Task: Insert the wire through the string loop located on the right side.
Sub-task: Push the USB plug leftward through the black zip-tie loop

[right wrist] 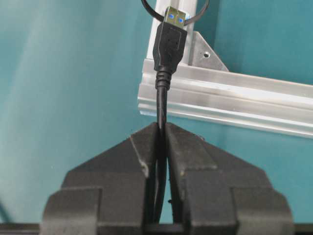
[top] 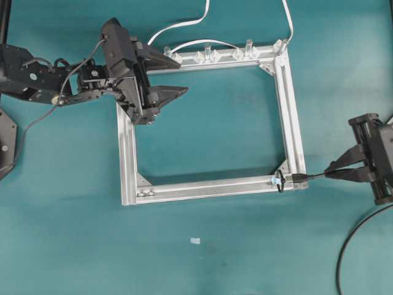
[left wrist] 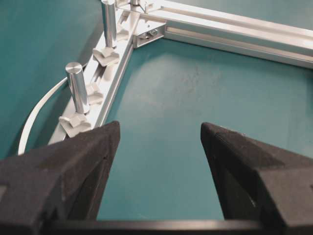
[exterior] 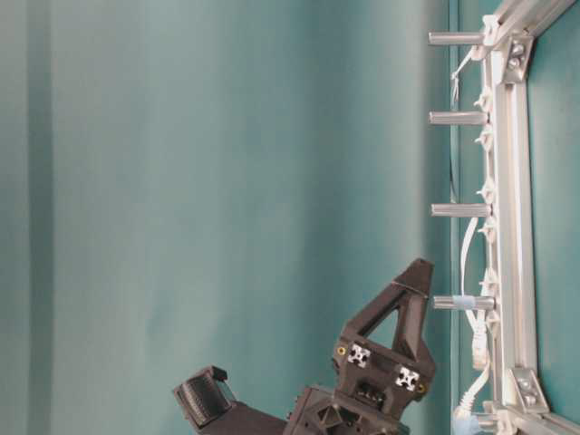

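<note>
My right gripper is shut on the black wire just behind its plug. The plug lies over the aluminium frame's right bar, its metal tip at the mouth of the thin dark string loop, which has a blue mark. The loop's top is cut off in the right wrist view. My left gripper is open and holds nothing, hovering over the frame's upper left corner, far from the loop.
Several clear clips and metal posts line the frame's top bar, with a white flat cable running behind it. Corner brackets brace the frame. The wire's slack curves over the table at lower right.
</note>
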